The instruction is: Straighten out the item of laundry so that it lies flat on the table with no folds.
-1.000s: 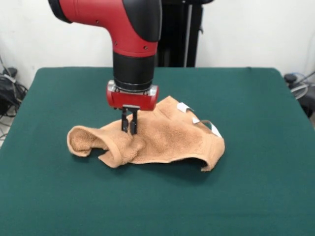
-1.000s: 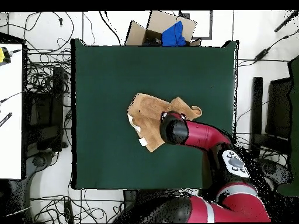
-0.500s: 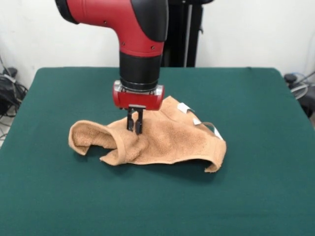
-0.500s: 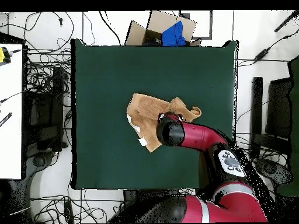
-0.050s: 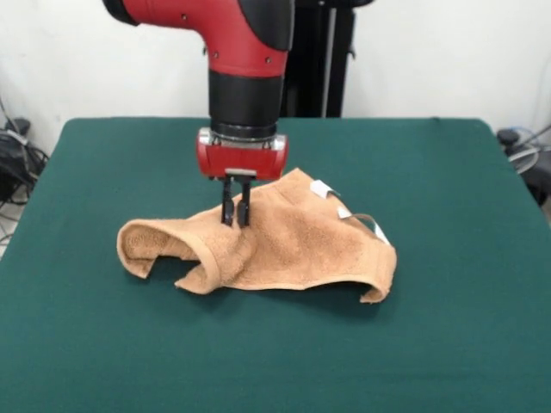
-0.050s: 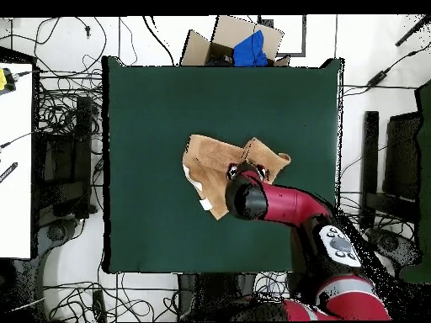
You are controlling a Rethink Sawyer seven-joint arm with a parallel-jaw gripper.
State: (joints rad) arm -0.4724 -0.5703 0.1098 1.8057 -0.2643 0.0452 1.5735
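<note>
The item of laundry (image 5: 284, 245), an orange-tan terry towel, sits crumpled on the green table (image 5: 448, 344), with a curled fold at its left end and white tags on its right edge. My gripper (image 5: 234, 215) is shut on a pinch of the towel near its middle and holds that part raised like a tent. From above, the towel (image 6: 210, 164) lies near the table's (image 6: 151, 101) centre, and the red arm covers its lower right part and hides the gripper.
A cardboard box with blue cloth (image 6: 240, 44) sits beyond the table's far edge in the overhead view. Cables and equipment lie on the floor around the table. A white desk (image 6: 15, 160) stands at the left.
My gripper has risen and shifted slightly right in the front view with the towel pinched in it. The towel's middle lifted and its left fold stayed curled.
</note>
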